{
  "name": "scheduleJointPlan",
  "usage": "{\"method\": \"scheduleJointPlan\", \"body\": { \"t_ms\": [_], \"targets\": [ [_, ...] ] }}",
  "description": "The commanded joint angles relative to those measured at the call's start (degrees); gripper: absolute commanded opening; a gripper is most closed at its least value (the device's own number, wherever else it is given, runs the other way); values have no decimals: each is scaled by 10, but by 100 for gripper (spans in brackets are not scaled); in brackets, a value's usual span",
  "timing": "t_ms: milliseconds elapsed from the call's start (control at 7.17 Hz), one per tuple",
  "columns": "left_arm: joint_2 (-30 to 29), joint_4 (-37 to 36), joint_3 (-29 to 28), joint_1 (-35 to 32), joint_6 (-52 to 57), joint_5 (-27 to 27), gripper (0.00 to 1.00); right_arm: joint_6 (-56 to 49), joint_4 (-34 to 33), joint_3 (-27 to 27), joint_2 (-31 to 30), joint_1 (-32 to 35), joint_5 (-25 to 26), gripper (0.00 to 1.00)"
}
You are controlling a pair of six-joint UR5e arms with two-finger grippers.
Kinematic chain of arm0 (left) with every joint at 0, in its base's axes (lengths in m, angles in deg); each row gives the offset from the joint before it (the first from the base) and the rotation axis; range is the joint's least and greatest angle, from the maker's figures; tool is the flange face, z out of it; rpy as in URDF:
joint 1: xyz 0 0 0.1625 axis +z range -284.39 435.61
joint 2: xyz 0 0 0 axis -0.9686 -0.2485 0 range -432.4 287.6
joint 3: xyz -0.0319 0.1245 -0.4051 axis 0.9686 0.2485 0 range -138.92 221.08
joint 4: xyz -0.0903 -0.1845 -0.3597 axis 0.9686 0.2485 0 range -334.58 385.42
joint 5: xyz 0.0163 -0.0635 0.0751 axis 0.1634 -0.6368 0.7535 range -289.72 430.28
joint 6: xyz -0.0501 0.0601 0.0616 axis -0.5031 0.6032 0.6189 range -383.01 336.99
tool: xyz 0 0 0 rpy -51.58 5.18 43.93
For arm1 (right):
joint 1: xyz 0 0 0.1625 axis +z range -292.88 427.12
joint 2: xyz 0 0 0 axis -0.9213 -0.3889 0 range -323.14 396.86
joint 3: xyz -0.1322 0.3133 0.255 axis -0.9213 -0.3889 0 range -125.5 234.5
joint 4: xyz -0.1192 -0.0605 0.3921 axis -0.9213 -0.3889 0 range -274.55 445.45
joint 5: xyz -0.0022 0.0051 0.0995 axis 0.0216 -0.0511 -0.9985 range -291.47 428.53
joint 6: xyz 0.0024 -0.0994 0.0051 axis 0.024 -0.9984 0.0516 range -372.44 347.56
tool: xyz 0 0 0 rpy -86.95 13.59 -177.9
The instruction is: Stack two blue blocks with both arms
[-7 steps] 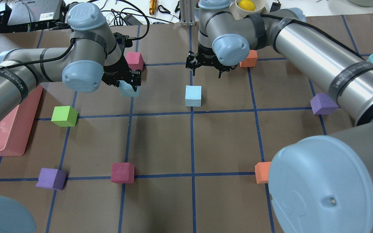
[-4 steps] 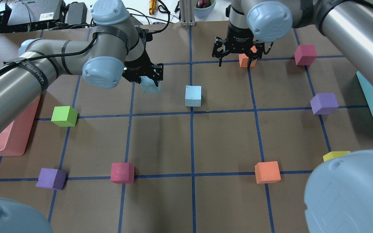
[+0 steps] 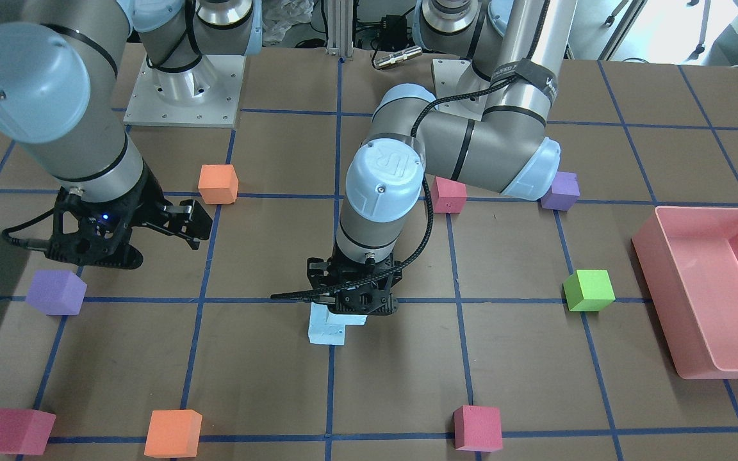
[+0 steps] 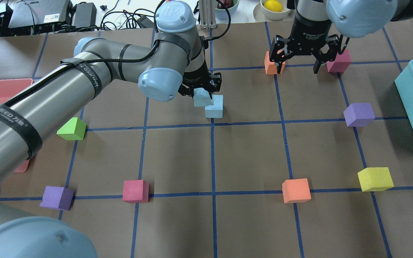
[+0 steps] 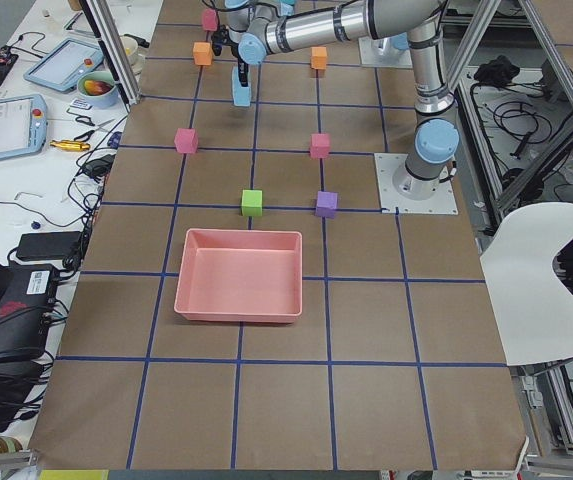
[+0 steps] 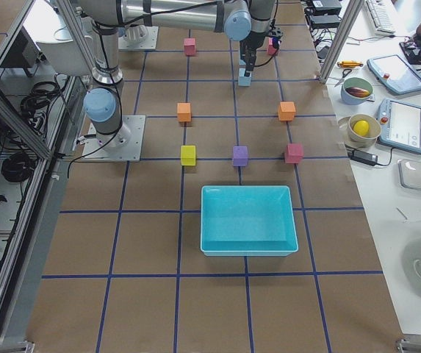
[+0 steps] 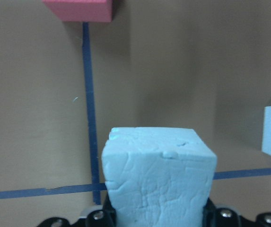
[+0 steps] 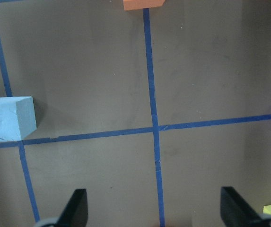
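Near the worktop's [image 4: 177, 154] middle, the left hand [image 4: 202, 91] is clamped on one blue block [image 4: 202, 99] — raised and tilted, just beside the other blue block [image 4: 215, 109], which sits at a tape crossing. The right hand [image 4: 297, 66] hangs wide open and empty — near an orange cube [image 4: 269, 70].

"ur" on left arm cap [image 3: 387, 168]
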Motion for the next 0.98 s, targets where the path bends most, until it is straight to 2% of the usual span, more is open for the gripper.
{"method": "scheduleJointPlan", "body": {
  "t_ms": [0,140,279,419,558,837],
  "targets": [
    [-34,3,-40,-18,-20,1,0,-1,-7,54,-48,-6,13,100],
    [-41,4,-38,-25,-22,7,0,1,-11,43,-53,-4,51,100],
    [-42,5,-38,-25,-22,7,0,1,-2,36,-60,-6,54,100],
    [-45,5,-38,-25,-21,8,0,1,-3,36,-68,-6,45,100],
    [-51,5,-43,-25,-21,11,0,1,-5,38,-72,-6,-6,100],
    [-52,5,-44,-25,-17,15,0,-1,-1,40,-77,-9,-19,100]
  ]
}}
